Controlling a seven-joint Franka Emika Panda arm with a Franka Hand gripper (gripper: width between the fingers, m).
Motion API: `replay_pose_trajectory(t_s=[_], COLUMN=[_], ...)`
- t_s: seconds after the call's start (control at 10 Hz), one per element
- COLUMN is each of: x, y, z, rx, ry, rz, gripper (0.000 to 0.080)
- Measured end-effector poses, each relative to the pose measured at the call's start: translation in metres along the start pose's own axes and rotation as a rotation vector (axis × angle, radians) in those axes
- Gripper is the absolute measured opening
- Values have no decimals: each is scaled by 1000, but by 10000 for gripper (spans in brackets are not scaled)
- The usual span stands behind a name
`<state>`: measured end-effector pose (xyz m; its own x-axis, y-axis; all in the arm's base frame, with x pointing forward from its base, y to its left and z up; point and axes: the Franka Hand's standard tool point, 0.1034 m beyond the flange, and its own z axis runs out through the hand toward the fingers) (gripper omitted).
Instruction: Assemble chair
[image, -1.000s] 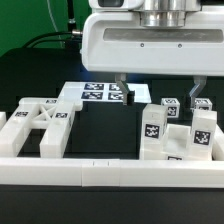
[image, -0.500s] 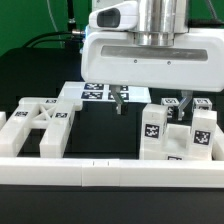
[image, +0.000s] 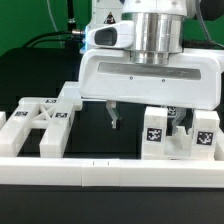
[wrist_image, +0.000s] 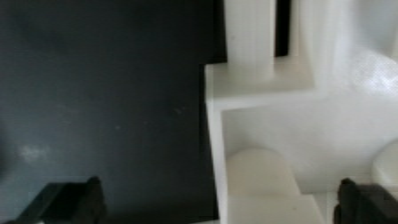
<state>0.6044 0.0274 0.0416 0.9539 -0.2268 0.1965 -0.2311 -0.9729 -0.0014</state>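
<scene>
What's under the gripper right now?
Under the gripper a chunky white chair piece sits between the open fingers, with black table beside it. In the exterior view the gripper's body hides whatever lies behind it.

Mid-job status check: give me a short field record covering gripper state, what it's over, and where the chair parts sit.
gripper: open, holding nothing
gripper position: low over the tagged posts, on the exterior view's right
X-braced panel: lying flat on the exterior view's left, apart from the gripper
front rail: runs along the near edge, in front of all the parts
wrist view: white chair part lies between the spread fingers; contact cannot be told
</scene>
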Motion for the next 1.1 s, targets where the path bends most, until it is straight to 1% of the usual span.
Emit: replay_pose_trajectory(t_s=[0.1, 0.2, 0.3, 0.4, 0.5, 0.7, 0.9, 1.0, 1.1], x=[0, 3, 0, -6, -8, -10, -14, -15, -16], y=[1, 4, 0, -3, -7, -8, -4, -1, 0], z=[1, 3, 4, 9, 10, 13, 24, 26, 29], rx=[0, 6, 9, 7, 7, 6, -5, -8, -10], ry=[5, 48, 71, 62, 59, 61, 66, 62, 60], rz=[0, 16, 11, 1, -12, -33, -36, -35, -35], gripper=[649, 649, 649, 649, 649, 649, 649, 606, 427])
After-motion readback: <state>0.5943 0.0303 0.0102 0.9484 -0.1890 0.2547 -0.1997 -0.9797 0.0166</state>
